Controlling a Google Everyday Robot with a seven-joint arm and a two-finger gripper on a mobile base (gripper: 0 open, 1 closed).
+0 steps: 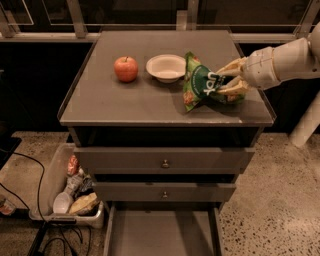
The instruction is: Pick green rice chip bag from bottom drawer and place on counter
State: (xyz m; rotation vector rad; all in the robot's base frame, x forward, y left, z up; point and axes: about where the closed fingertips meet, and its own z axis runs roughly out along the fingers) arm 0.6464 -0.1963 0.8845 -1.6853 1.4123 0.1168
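Grey square counter point(125, 102) carried a red apple point(126, 68), white bowl point(166, 67) and crinkly green rice chip bag point(201, 82), pinched by the cream gripper point(228, 81); the grey bottom drawer point(160, 234) stood open.

Dim light shows a speckled floor point(280, 200), dark framed windows point(50, 15) and 1 cluttered plastic bin point(50, 176).

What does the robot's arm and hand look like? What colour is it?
The arm is a fat, smooth, whitish tube with a rounded wrist. Its gripper, over the right side of the counter at the green rice chip bag, has two thin, pale tan fingers. No cables or markings show.
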